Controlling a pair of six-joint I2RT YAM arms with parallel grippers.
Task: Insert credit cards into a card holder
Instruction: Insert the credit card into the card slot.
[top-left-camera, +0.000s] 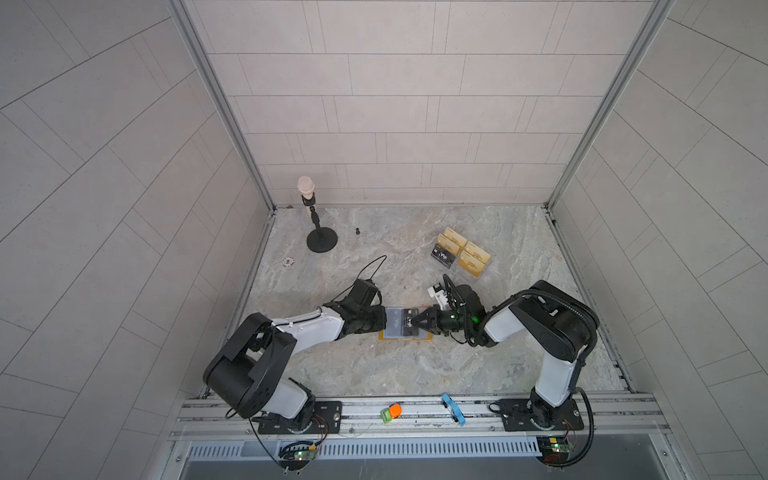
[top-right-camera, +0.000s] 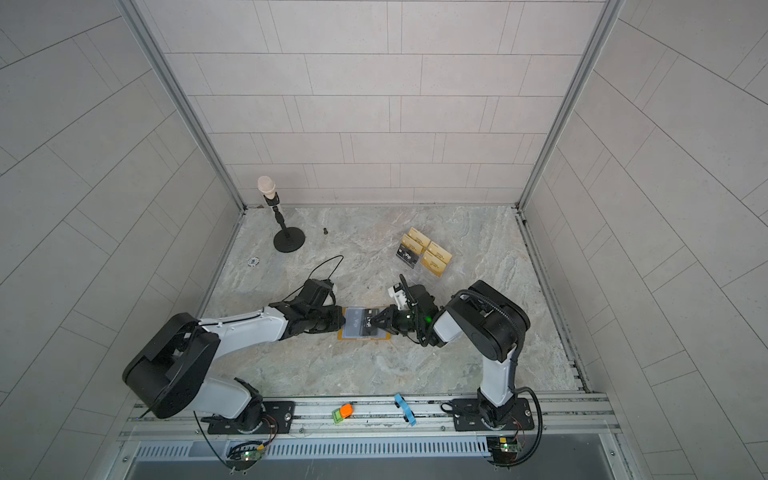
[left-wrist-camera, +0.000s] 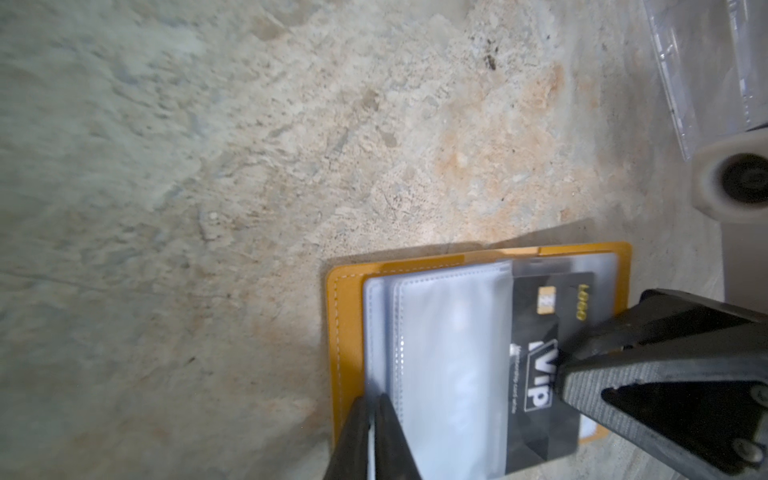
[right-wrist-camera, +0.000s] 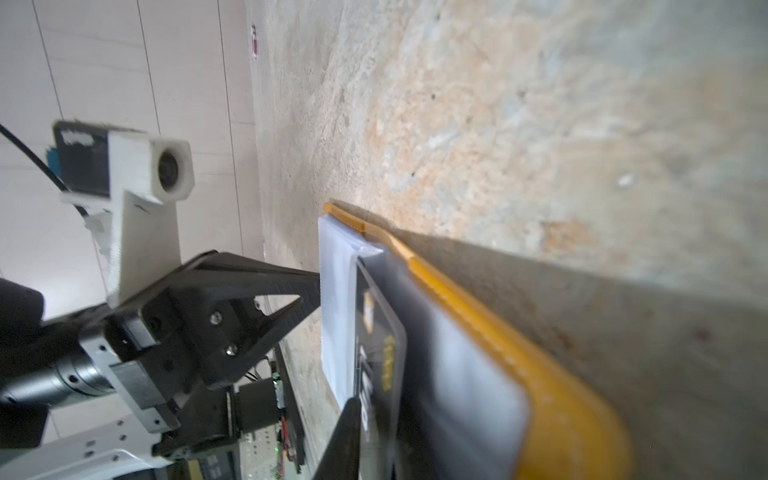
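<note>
The left gripper (top-left-camera: 385, 323) pinches a plastic sleeve (left-wrist-camera: 449, 353) of the card holder (left-wrist-camera: 349, 324), open on the marble tabletop (top-left-camera: 415, 374), while the black Vip card (left-wrist-camera: 536, 316) sits partly inserted at the right gripper (top-left-camera: 415, 322), whose grip cannot be told; a skewed push could buckle the sleeve.
</note>
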